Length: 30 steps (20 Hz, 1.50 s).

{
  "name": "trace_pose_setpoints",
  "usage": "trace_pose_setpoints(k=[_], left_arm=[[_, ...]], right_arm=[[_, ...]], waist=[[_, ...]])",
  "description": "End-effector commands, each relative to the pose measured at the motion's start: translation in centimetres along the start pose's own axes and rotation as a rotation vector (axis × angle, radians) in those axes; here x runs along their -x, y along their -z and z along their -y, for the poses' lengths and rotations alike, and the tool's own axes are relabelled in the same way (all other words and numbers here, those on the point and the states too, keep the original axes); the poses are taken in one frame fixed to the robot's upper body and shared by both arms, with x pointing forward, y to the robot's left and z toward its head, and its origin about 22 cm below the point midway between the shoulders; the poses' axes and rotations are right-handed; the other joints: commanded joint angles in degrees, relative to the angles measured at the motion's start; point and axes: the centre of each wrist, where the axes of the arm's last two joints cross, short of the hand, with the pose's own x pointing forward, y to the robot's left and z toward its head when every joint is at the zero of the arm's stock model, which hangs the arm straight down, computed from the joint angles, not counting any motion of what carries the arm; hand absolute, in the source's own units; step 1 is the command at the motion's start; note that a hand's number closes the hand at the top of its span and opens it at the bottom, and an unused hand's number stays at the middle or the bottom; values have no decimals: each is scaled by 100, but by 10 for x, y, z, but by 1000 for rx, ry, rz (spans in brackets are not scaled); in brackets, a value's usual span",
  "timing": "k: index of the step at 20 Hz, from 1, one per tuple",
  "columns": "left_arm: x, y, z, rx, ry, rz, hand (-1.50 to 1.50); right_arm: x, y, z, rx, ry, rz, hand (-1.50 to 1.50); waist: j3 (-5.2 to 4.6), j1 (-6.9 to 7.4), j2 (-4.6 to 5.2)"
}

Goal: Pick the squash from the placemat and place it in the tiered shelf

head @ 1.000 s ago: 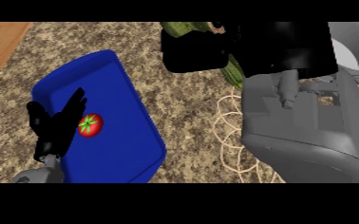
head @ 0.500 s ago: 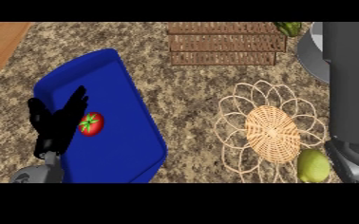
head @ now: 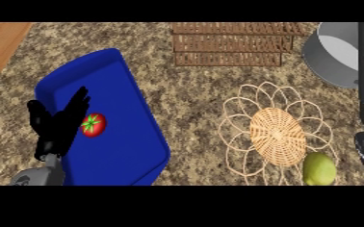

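Speckled brown granite-patterned counter top (head: 185, 101): fills nearly the whole head view; a strip of light orange wood (head: 10, 38) shows at the upper left corner.

Glossy blue rectangular tray with rounded corners (head: 121, 139): lies on the left part of the counter, tilted so that its far end points up and slightly to the left. Holds one small red tomato with a green star-shaped calyx (head: 93, 124), which sits on the tray's left half.

Black left hand (head: 57, 122): shows at the lower left on its grey forearm (head: 35, 177), over the tray's left edge. Fingers straight and pointing up, released, grasping nothing. Resting just beside the tomato, which appears at its right side; contact cannot be told.

Brown slatted wooden tiered shelf (head: 235, 43): at the top centre of the counter, seen from above as three stepped rows of slats. Nothing is visible on it.

Round woven straw-coloured placemat with a looped wire-like border (head: 279, 130): lies on the right part of the counter, well apart from the tray and below the shelf.

Yellow-green rounded squash (head: 319, 168): rests at the placemat's lower right edge, on the looped border, well apart from the shelf.

Grey rounded metal body (head: 334, 53): at the upper right edge, just right of the shelf; what it is cannot be told.

Small dark shape (head: 359, 146): at the right edge, above the squash; too little shows to identify it. The right hand itself cannot be made out.
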Motion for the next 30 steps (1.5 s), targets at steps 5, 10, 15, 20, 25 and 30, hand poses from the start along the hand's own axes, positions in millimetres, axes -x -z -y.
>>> trace_pose_setpoints(k=[5,10,15,20,25,30], left_arm=[[16,-2,14,-6,-4,-104,0],[19,2,-2,-9,-11,-104,0],[17,-1,24,20,-2,-104,0],[7,3,-6,3,4,-96,0],[29,-1,24,-1,-11,-108,0],[14,4,10,-1,-2,-102,0]], right_arm=[[29,30,-48,-21,-71,7,150],[49,51,-35,11,-56,-5,150],[48,60,-59,36,-66,1,150],[62,66,-47,20,-32,64,150],[63,71,-51,20,-39,70,150],[62,76,-39,-31,-139,66,150]], waist=[[-41,13,32],[-43,17,49],[-42,105,65],[-40,11,34],[-43,34,47],[-43,49,54]])
